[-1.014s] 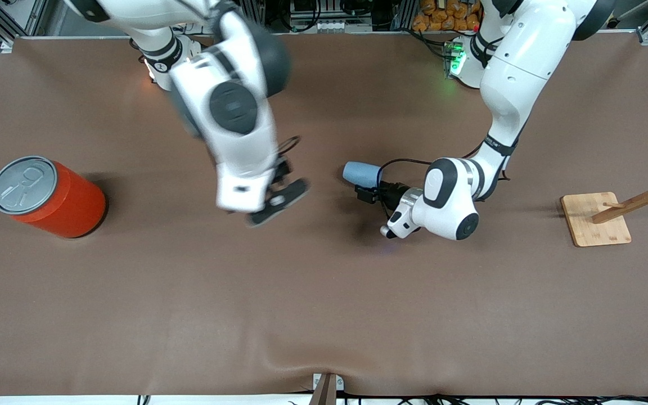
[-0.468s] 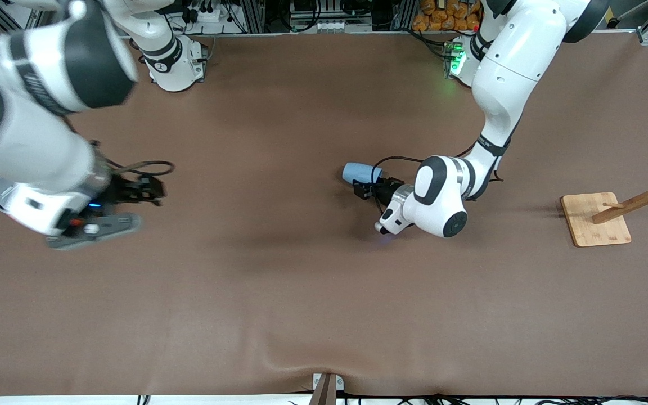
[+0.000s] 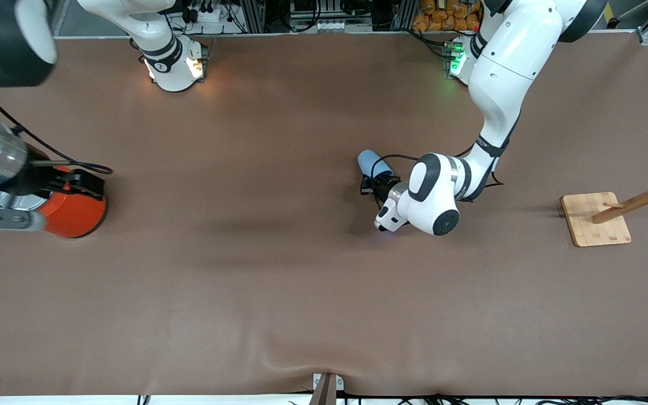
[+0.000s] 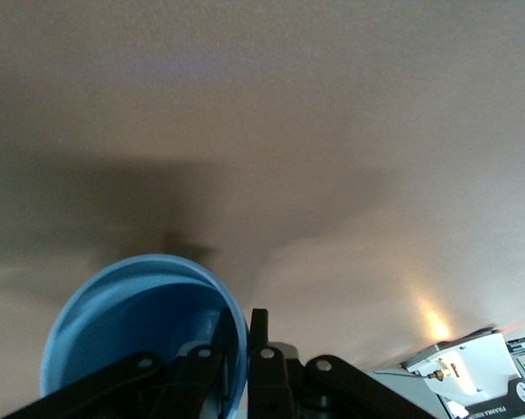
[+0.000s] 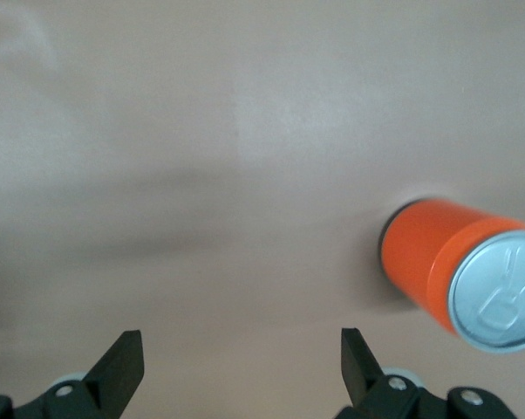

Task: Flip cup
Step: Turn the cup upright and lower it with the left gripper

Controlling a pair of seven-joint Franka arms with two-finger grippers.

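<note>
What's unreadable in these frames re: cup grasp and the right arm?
- Cup rim and grip point: front view, hidden by the left hand.
- Cup base and outer wall: left wrist view, cut off by the frame edge and fingers.
- Right hand: front view, fingertips hidden by its own wrist.
- Orange can: front view, lid mostly covered by the right arm; lid slightly cut off by the frame edge in right wrist view.

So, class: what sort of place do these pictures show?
Most likely a robotics lab: two Franka arms bolted at a brown-covered table, aluminium framing and cabling along its edge, and practice props, a cup and an orange can.
</note>
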